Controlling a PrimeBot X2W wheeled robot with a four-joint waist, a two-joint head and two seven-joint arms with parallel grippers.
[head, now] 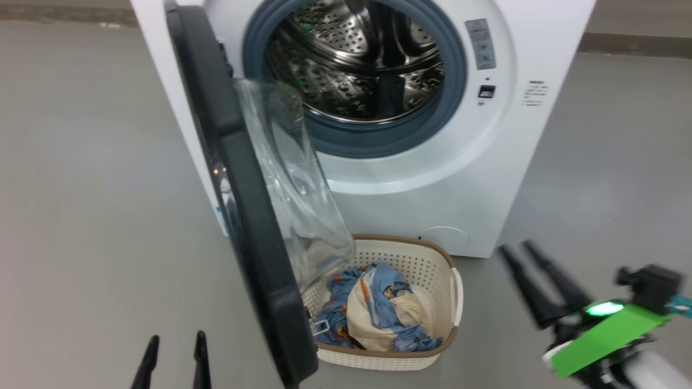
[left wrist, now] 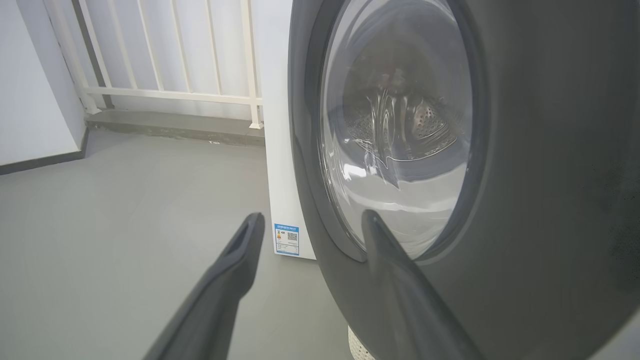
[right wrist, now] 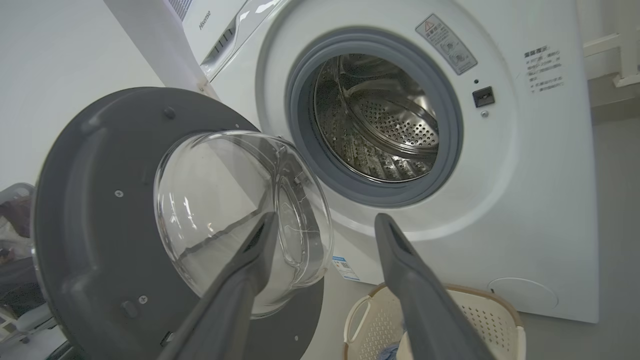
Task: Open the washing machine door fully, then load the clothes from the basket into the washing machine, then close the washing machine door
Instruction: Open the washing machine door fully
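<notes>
The white washing machine (head: 459, 178) stands ahead with its steel drum (head: 362, 59) exposed. The washing machine door (head: 238, 216), black with a clear glass bowl (head: 292, 178), hangs swung out on its left hinge toward me, edge-on. Below it the cream basket (head: 421, 259) sits on the floor against the washer, holding the blue and cream clothes (head: 378, 308); the door's lower edge overlaps its left side. My left gripper (head: 177, 339) is open and empty, left of the door's outer face (left wrist: 525, 150). Well apart from the basket's right side, my right gripper (head: 514, 247) is open and empty too.
Grey floor (head: 81, 189) spreads on both sides of the washer. A white railing (left wrist: 165, 90) on a low kerb runs behind the machine's left. In the right wrist view, the door's inner face (right wrist: 90, 210) and the basket's rim (right wrist: 480, 295) lie just beyond that gripper's (right wrist: 326, 218) fingers.
</notes>
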